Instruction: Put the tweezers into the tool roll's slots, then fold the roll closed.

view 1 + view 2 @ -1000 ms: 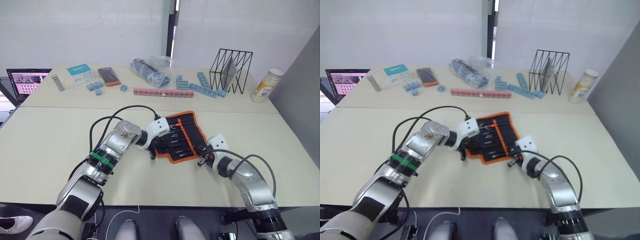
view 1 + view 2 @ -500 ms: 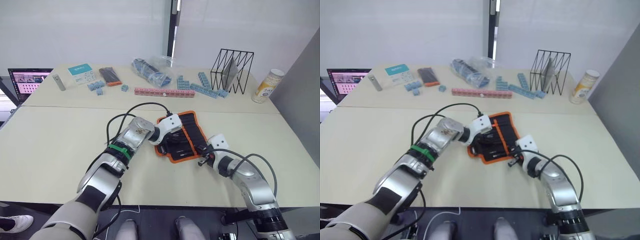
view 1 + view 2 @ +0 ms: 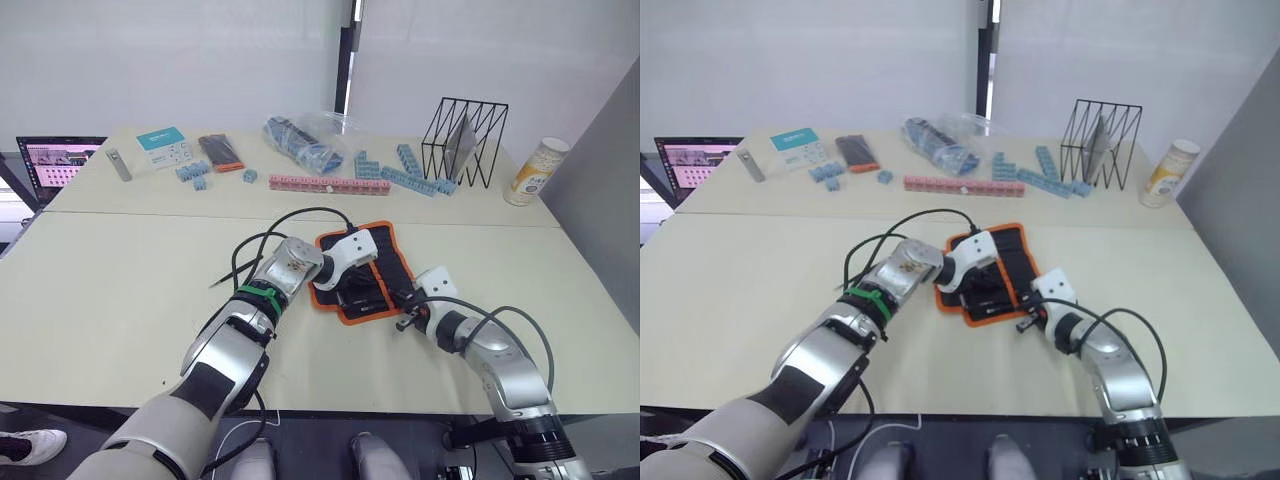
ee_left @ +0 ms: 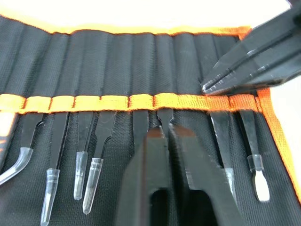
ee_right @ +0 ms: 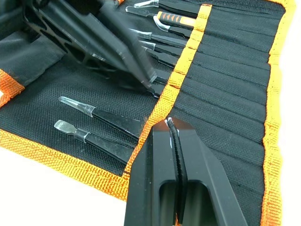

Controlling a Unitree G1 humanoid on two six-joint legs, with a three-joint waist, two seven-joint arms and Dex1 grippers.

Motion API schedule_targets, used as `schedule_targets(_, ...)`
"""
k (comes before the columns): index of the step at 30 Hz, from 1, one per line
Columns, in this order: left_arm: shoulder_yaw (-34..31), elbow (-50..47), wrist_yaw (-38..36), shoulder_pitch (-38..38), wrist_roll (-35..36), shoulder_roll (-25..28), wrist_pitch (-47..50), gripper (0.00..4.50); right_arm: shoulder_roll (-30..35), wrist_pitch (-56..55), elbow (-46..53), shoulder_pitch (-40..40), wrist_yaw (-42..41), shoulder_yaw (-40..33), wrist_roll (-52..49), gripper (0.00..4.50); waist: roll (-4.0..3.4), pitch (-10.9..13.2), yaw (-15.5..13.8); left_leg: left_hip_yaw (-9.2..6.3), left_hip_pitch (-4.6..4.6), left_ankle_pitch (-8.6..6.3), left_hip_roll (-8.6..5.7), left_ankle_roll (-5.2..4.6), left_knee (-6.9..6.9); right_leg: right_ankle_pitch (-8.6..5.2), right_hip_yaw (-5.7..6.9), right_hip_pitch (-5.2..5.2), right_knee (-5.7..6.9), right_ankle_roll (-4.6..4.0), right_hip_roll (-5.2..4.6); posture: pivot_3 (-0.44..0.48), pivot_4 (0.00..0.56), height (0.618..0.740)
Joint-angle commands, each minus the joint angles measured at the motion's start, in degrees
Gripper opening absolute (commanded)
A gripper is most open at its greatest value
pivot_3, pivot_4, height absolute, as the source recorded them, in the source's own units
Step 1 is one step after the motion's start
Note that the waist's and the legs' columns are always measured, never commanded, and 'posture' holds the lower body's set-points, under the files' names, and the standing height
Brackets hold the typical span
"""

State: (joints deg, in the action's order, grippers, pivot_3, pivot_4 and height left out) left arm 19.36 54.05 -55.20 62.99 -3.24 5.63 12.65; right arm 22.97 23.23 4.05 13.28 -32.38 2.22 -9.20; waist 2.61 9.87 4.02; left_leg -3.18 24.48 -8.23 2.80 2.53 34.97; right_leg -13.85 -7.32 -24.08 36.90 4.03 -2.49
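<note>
Lying open on a cream table (image 3: 120, 290) by white walls, the tool roll (image 3: 385, 268) meets both grippers, fingers pinched narrow.

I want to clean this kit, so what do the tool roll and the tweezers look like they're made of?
The tool roll looks like black woven fabric, probably nylon, with orange webbing trim: the weave shows. The tweezers look like matte black-coated metal with clear, probably plastic, tip caps.
</note>
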Motion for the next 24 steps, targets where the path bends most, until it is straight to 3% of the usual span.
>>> schedule_targets(1,-1.61,-8.53,-3.33,-1.78,1.42,2.86,4.91,1.93,0.32,0.67,-0.75,-0.06,-1.04,1.32,0.19,0.00,-0.02,-0.01,0.19,0.00,-0.02,0.00,0.00,0.00,-0.05,0.00,-0.01,0.00,0.00,-0.01,0.00,0.000,0.150,0.740)
schedule_targets(6,-3.13,-20.05,-5.34,-6.14,3.07,8.62,12.72,3.63,0.50,0.11,-2.87,1.53,-1.95,1.79,0.43,0.00,-0.05,0.00,0.52,-0.01,-0.12,0.00,0.03,-0.01,-0.15,-0.04,0.00,0.00,0.09,-0.07,0.02,0.000,0.150,0.740)
schedule_targets(9,-9.50,-28.52,-4.31,-8.70,6.74,14.18,17.94,4.43,0.35,-0.80,-4.90,2.79,-2.66,2.24,0.64,0.00,-0.07,0.03,0.78,-0.01,-0.08,0.00,0.03,-0.01,-0.07,-0.04,0.00,0.00,0.10,-0.05,0.02,0.000,0.150,0.740)
schedule_targets(14,-19.68,-35.84,2.55,-14.08,10.78,18.37,14.49,4.43,-0.22,-1.96,-6.90,3.92,-2.78,2.75,0.88,0.00,-0.09,0.03,0.82,-0.03,-0.20,0.01,0.05,-0.01,-0.10,-0.04,0.02,0.10,0.12,-0.06,0.02,0.000,0.150,0.740)
schedule_targets(21,-31.62,-43.58,2.41,-28.63,16.51,29.15,11.18,4.43,-0.65,-4.19,-11.03,6.05,-4.88,4.25,1.18,0.00,-0.08,0.03,1.55,-0.03,-0.24,0.01,0.11,-0.02,-0.13,-0.04,0.04,0.05,0.19,-0.10,0.05,0.000,0.150,0.740)
schedule_targets(24,-35.73,-48.31,3.25,-34.52,19.27,31.30,11.77,4.43,-0.89,-5.07,-12.73,6.98,-5.69,4.68,1.32,0.00,-0.07,0.03,1.51,0.00,-0.24,0.01,0.11,-0.01,-0.08,-0.04,0.04,0.09,0.16,-0.10,0.03,0.000,0.150,0.740)
